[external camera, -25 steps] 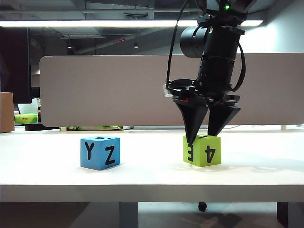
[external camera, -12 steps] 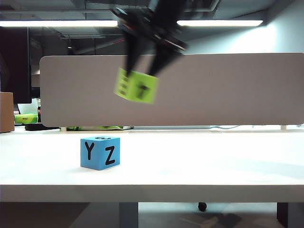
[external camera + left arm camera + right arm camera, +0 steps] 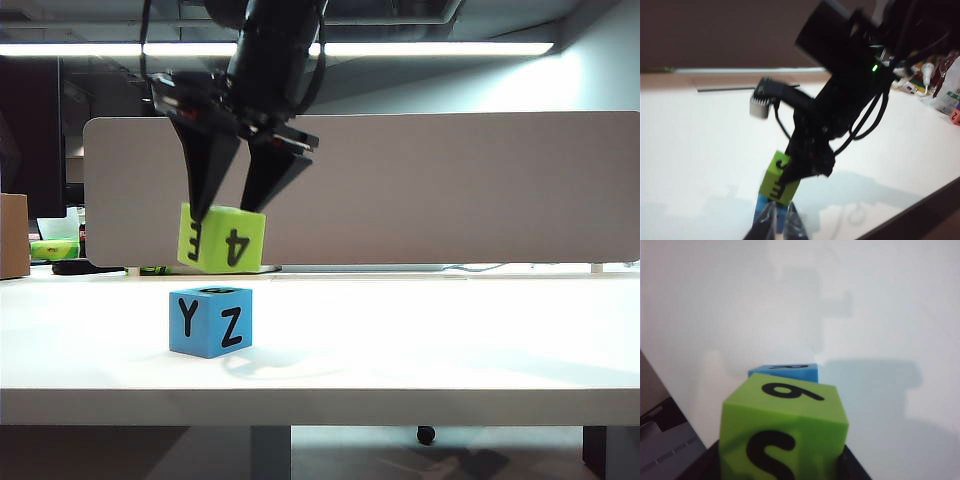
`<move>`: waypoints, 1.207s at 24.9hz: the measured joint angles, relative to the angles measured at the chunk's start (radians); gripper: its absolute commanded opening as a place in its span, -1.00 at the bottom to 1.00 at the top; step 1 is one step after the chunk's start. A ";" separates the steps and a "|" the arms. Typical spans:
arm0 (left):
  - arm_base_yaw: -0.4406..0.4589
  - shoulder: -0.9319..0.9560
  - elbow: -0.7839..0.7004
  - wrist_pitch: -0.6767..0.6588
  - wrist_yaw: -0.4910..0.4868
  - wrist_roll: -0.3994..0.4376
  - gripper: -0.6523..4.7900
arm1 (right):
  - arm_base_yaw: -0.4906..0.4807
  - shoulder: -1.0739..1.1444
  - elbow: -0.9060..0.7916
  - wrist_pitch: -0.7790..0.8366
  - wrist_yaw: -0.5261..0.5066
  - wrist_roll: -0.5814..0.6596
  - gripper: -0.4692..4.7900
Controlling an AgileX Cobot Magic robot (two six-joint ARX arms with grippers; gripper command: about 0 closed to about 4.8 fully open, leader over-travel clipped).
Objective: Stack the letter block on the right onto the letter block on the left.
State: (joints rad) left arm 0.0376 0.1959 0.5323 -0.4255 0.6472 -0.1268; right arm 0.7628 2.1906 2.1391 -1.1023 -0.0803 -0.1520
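Observation:
The green letter block (image 3: 222, 238) hangs tilted just above the blue Y Z letter block (image 3: 211, 321), with a small gap between them. My right gripper (image 3: 226, 208) points down and is shut on the green block from both sides. In the right wrist view the green block (image 3: 785, 435) fills the space between the dark fingers (image 3: 852, 467), and the blue block (image 3: 785, 372) shows beyond it. The left wrist view shows the green block (image 3: 777, 177) over the blue block (image 3: 761, 212), seen past my left gripper (image 3: 782, 222), whose fingers sit close together, empty. The left gripper is out of the exterior view.
The white table (image 3: 450, 340) runs wide to the right of the blocks. A grey partition panel (image 3: 450, 190) stands behind it. A cardboard box (image 3: 12, 235) sits at the far left. The table's front edge is close below the blue block.
My right gripper lifted the green block off the table's right side, swung it up and leftward, then came down to just above the blue block.

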 measured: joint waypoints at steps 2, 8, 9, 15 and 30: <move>0.000 0.000 0.013 0.009 -0.004 0.000 -0.66 | -0.002 0.011 0.001 -0.005 0.001 -0.004 0.24; 0.000 0.000 0.014 0.006 -0.021 0.000 -0.66 | -0.001 0.013 0.002 0.003 -0.003 -0.014 0.24; 0.000 0.000 0.014 0.005 -0.021 0.000 -0.66 | -0.001 0.014 0.002 0.003 -0.003 -0.017 0.24; 0.000 0.000 0.014 0.005 -0.022 0.000 -0.66 | 0.002 0.026 0.002 0.003 -0.025 -0.029 0.24; 0.000 0.000 0.014 0.005 -0.071 0.019 -0.66 | 0.011 -0.016 -0.001 0.004 0.055 -0.018 0.61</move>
State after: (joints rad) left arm 0.0376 0.1959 0.5461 -0.4206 0.5758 -0.1078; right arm 0.7738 2.1746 2.1384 -1.0981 -0.0250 -0.1703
